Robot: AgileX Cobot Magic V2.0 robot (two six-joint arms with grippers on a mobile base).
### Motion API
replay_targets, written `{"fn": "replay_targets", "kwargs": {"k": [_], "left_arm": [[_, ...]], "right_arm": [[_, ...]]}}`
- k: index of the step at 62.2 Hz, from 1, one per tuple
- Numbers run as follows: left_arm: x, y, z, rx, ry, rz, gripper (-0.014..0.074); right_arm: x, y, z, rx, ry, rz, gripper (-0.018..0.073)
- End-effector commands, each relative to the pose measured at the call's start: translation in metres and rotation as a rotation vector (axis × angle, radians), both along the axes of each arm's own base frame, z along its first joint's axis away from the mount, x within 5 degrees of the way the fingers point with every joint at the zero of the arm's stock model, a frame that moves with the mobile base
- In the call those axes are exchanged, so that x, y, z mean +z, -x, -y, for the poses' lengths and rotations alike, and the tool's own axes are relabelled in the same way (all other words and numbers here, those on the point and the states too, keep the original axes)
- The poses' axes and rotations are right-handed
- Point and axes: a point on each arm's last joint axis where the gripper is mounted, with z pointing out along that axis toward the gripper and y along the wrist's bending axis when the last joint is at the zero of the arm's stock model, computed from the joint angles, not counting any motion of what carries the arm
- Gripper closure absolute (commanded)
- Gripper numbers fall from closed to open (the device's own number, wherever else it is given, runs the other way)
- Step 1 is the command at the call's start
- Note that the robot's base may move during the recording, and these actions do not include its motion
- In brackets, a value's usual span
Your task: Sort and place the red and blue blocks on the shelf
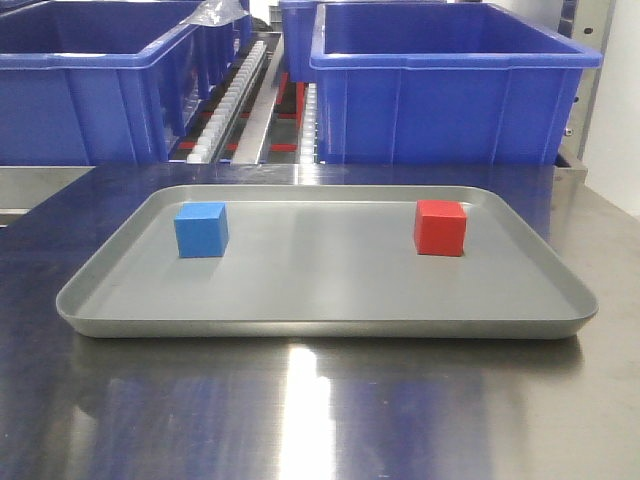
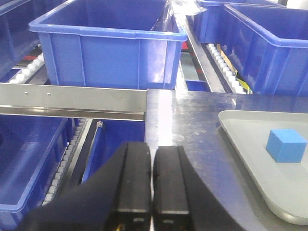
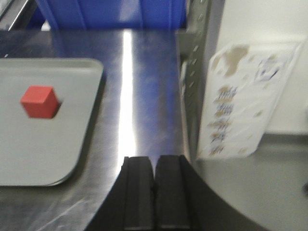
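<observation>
We see a grey tray (image 1: 320,272). The blue block (image 1: 201,229) sits on its left side, the red block (image 1: 441,227) on its right. Big blue bins (image 1: 450,100) stand behind it.

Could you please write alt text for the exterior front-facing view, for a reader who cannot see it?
A blue block and a red block sit apart on a shallow grey tray, blue on the picture's left, red on its right. The tray rests on a shiny steel table, with large blue bins behind it.
</observation>
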Motion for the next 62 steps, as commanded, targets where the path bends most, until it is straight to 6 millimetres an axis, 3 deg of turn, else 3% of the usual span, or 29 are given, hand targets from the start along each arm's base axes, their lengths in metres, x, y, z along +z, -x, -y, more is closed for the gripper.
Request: {"fn": "replay_targets", "kwargs": {"k": [1,23,35,40,53,62], "left_arm": [[0.000,0.000,0.000,0.003,0.019,0.074,0.0472],[0.000,0.000,0.000,0.003,0.019,0.074,0.0472],[0.000,0.000,0.000,0.003,0.019,0.074,0.0472],[0.000,0.000,0.000,0.003,0.019,0.074,0.0472],[0.000,0.000,0.000,0.003,0.019,0.074,0.0472],[0.000,0.000,0.000,0.003,0.019,0.074,0.0472]], "right_arm": [[0.015,-0.015,-0.004,0.010,-0.087,0.021,0.0505],[0.014,-0.055,-0.024,0.166,-0.009,-0.361,0.0505],[0.013,-0.087,-0.050,0.140,-0.145,-0.515,0.0472],[0.011,-0.099,-0.062,0.123,-0.184,-0.576,0.0393],[0.006,-0.135,-0.098,0.179,-0.089,-0.753,0.0003],[0.013,-0.162,-0.120,0.201,-0.035,-0.826,-0.0046]]}}
